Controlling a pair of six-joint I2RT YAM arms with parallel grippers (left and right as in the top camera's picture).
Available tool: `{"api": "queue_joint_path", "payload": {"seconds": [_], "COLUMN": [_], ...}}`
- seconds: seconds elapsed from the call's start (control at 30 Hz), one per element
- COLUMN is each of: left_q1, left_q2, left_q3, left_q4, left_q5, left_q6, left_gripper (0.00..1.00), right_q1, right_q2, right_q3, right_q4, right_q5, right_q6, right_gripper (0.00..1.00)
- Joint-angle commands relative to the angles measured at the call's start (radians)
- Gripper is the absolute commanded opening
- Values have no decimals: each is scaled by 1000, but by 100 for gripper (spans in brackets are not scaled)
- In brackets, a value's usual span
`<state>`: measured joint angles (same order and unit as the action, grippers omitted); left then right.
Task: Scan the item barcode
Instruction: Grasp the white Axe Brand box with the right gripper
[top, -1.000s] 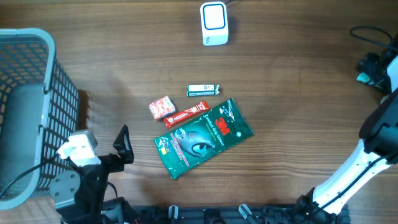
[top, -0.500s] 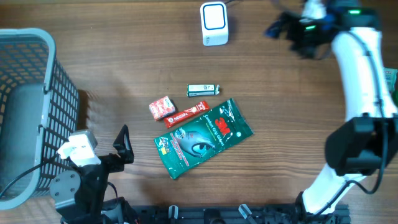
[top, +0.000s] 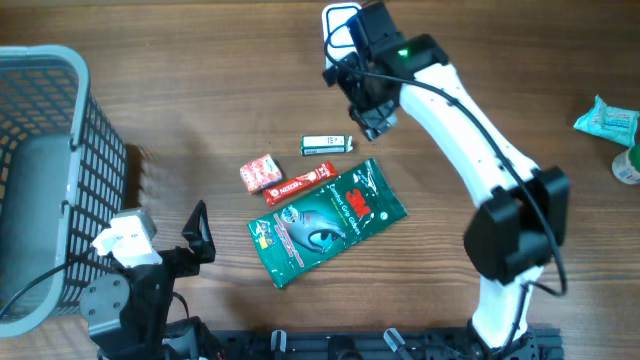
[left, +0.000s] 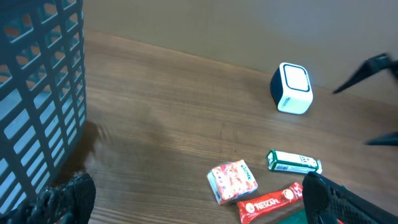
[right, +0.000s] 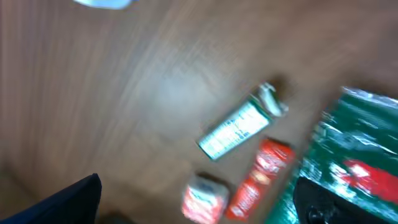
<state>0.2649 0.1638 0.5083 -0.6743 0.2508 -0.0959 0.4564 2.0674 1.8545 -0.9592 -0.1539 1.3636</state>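
leftmost, a grey mesh basket (top: 40, 120) stands at the edge of the table (top: 200, 90). just beside it the left gripper (top: 199, 234) hangs high, its jaws spread wide with nothing between them. next come the items, lying close together mid-table: a small red-and-white candy box (top: 260, 172), its print too small to read; a red sachet (top: 298, 184) marked "nescafe"; a green pack (top: 326, 220) with a red "3m" logo, touching the sachet; and just beyond them a white-and-green stick (top: 328, 144), its lettering illegible. the right gripper (top: 362, 104) hovers between that stick and the scanner (top: 338, 36), jaws fully apart and empty. the scanner is white with a blue ring on its face. far right lies a teal packet (top: 606, 117)
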Motion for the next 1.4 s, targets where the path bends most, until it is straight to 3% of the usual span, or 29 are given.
{"api": "queue_joint_path", "payload": {"seconds": [0.0,0.17,0.57,0.77,0.93,1.1,1.23,1.33,1.37], "left_q1": [6,6,6,6,6,6,6,6,6], "left_q2": [-5,-5,-5,-5,-5,-5,-5,-5,-5], "left_q3": [-2,-2,-2,-2,-2,-2,-2,-2,-2], "left_q4": [2,3,3,2,2,2,2,3,2], "left_q5": [-5,-5,-6,-6,-5,-5,-5,-5,-5], "left_q6": [-10,-11,-11,-10,-10,-11,-11,-10,-10], "left_gripper": [100,100,100,100,100,100,100,100,100], "right_q1": [2,6,40,40,40,30,-13,-63,-76], "right_q2": [101,173,291,295,294,261,205,171,166], "right_q3": [-5,-5,-5,-5,-4,-2,-2,-2,-2], "right_q4": [98,71,14,-30,-4,-4,-136,-253,-283], "right_q5": [-79,-158,-162,54,63,-58,-147,-233,-277], "right_q6": [50,51,135,82,-1,-30,96,102,105], "right_gripper": [90,83,81,58,42,23,14,12,5]}}
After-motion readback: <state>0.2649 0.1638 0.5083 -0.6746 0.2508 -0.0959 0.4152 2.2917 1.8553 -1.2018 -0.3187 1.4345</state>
